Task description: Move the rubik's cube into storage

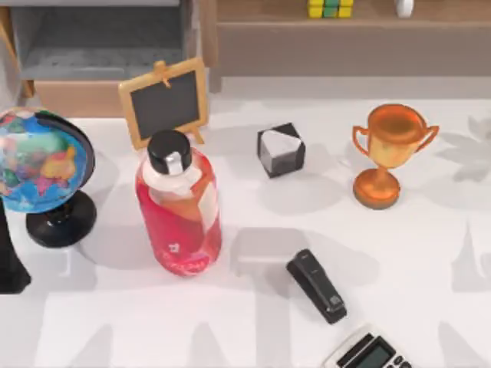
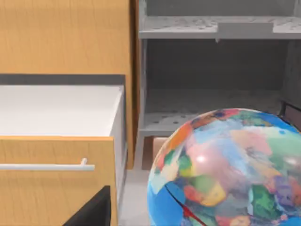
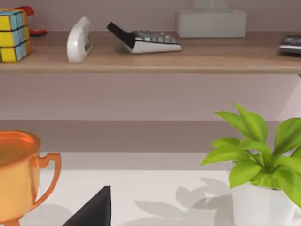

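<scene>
The rubik's cube (image 1: pixel 330 8), black-framed with yellow and green stickers, sits on the wooden shelf (image 1: pixel 430 15) at the back of the table, right of centre. It also stands on that shelf (image 3: pixel 141 59) in the right wrist view, as the rubik's cube (image 3: pixel 14 35), beside a white object. A dark part of my right gripper (image 3: pixel 91 212) hangs low over the table near the trophy, far from the cube. My left arm (image 1: pixel 9 257) is at the table's left edge, and a dark part of my left gripper (image 2: pixel 91 212) faces an open wooden drawer (image 2: pixel 56 110) and the globe.
On the table stand a globe (image 1: pixel 38 165), a small chalkboard (image 1: pixel 165 100), a red bottle (image 1: pixel 179 207), a black-and-white cube (image 1: pixel 280 149), an orange trophy (image 1: pixel 390 153), a black stapler (image 1: pixel 316 286) and a calculator (image 1: pixel 368 353). A grey shelf unit (image 1: pixel 100 38) is back left. A potted plant (image 3: pixel 258 160) stands right.
</scene>
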### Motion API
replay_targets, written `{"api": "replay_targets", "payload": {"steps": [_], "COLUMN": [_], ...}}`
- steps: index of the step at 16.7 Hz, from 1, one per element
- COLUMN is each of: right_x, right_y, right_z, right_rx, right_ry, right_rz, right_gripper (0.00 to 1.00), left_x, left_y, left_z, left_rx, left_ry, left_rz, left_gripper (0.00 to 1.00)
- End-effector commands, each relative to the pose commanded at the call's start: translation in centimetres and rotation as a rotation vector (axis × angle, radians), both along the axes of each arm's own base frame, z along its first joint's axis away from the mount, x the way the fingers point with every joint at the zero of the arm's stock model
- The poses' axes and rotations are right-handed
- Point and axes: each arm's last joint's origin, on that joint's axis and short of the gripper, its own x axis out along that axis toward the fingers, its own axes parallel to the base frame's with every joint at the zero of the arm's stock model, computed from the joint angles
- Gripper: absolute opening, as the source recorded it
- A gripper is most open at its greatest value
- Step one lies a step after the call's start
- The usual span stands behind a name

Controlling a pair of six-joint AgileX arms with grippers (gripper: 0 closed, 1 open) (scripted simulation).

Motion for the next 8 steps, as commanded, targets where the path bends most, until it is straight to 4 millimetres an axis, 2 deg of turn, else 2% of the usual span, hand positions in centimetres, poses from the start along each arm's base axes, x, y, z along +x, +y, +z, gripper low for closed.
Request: {"api": "replay_targets", "payload": {"steps": [2, 4, 6, 8], "right_x": [0.0, 0.0, 0.0, 0.0], "right_y": [0.0, 0.0, 0.0, 0.0], "right_z": [0.0, 0.0, 0.0, 0.0], "right_rx": [0.0, 0.0, 0.0, 0.0], "right_ry": [0.0, 0.0, 0.0, 0.0], "right_rz": [0.0, 0.0, 0.0, 0.0], "right_gripper": [1.0, 1.0, 1.0, 1.0], "left_x": [0.0, 0.0, 0.2, 0.7], "left_y": [0.0, -0.1, -0.4, -0.8], "left_z": [0.0, 0.8, 2.8, 5.7], "left_rx": [0.0, 0.003, 0.007, 0.009], "left_ry": [0.0, -0.008, -0.029, -0.059], "left_rz": [0.0, -0.002, -0.005, -0.009], "left_gripper": [1.0, 1.0, 1.0, 1.0]}}
